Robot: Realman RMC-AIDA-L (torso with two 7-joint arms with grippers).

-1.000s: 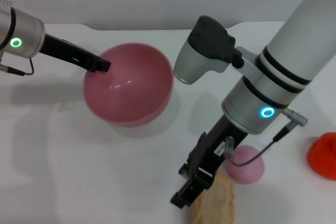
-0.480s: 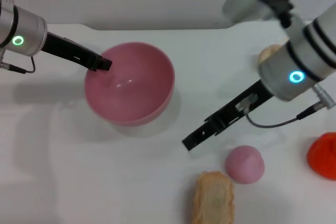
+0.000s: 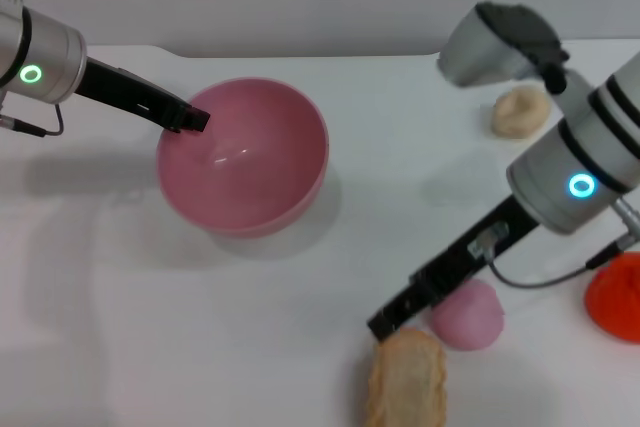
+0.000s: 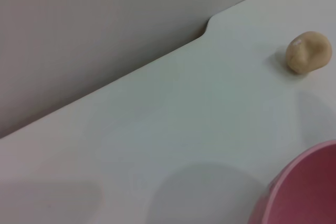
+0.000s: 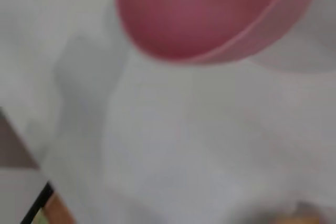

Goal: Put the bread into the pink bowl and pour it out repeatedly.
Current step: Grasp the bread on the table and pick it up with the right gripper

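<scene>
The pink bowl [image 3: 243, 157] is held up over the back left of the white table, its opening tipped toward me, with nothing inside. My left gripper [image 3: 186, 118] is at its left rim and looks shut on the rim. The bowl's edge also shows in the left wrist view [image 4: 302, 192] and, blurred, in the right wrist view [image 5: 210, 14]. The bread [image 3: 406, 383] lies flat at the table's front edge, tan side up. My right gripper [image 3: 386, 324] is low, just above the bread's far end and beside the small pink dome.
A small solid pink dome [image 3: 468, 314] sits right of the bread. A beige knotted lump [image 3: 520, 110] lies at the back right and shows in the left wrist view [image 4: 308, 52]. A red-orange object [image 3: 615, 297] is at the right edge.
My right gripper moved away from the bread toward the back right, then came back to the bread's far end. The bread stayed on the table. The left gripper and bowl barely moved.
</scene>
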